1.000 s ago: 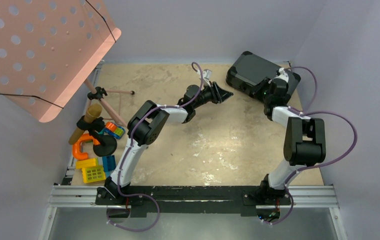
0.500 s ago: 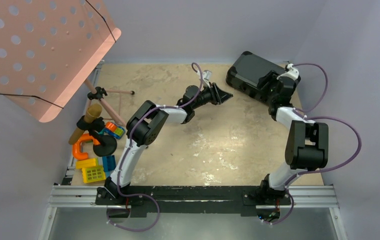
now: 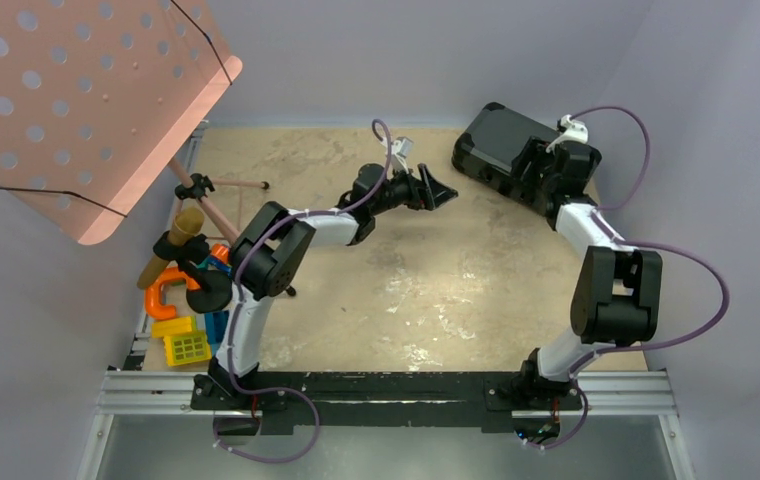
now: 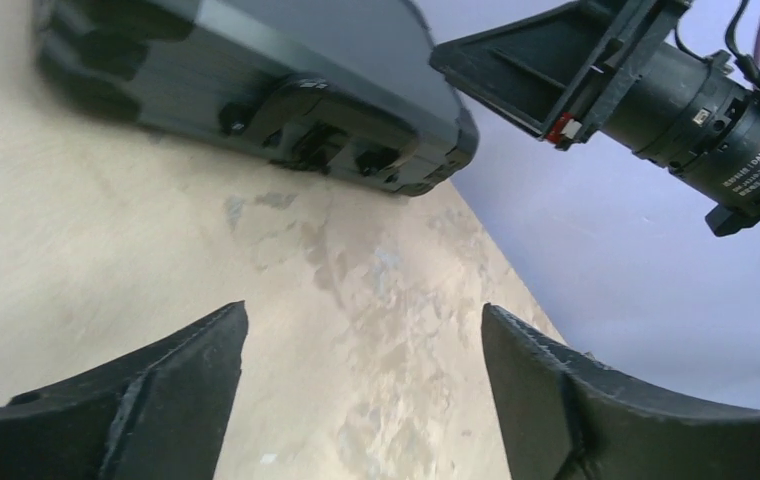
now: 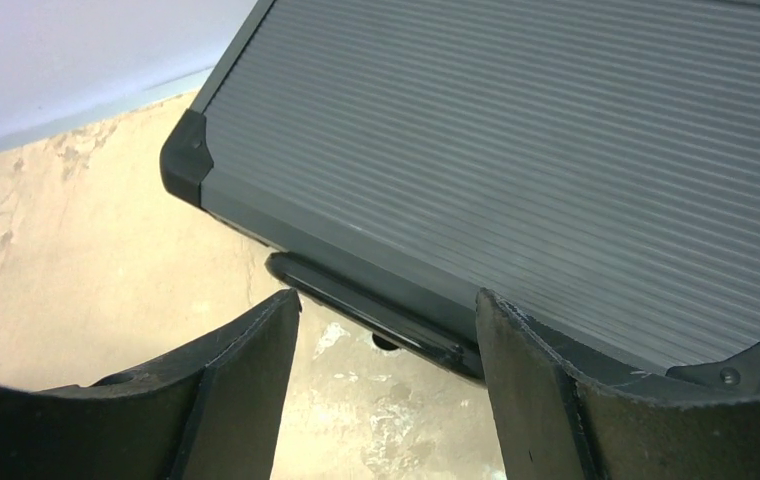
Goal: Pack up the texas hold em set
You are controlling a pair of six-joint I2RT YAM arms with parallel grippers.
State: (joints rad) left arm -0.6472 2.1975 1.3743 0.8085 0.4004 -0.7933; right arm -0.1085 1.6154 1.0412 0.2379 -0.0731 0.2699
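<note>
Two claws in view, both spread wide, neither holding anything. Black briefcase (image 3: 501,140) lies closed and flat at the far right corner of the desk (image 3: 436,290), ribbed lid up. Its handle side faces the middle of the desk. Right claw (image 5: 388,294) hovers over that handle edge; the handle (image 5: 356,300) shows in the gap between its fingers, no contact seen. Left claw (image 4: 364,307) is low over bare desk, just left of the case, pointed at its latched side, apart from it. Pink perforated music stand (image 3: 76,100) at far left; yellow crate (image 3: 188,347) on the desk's left edge, nearer the arm bases
</note>
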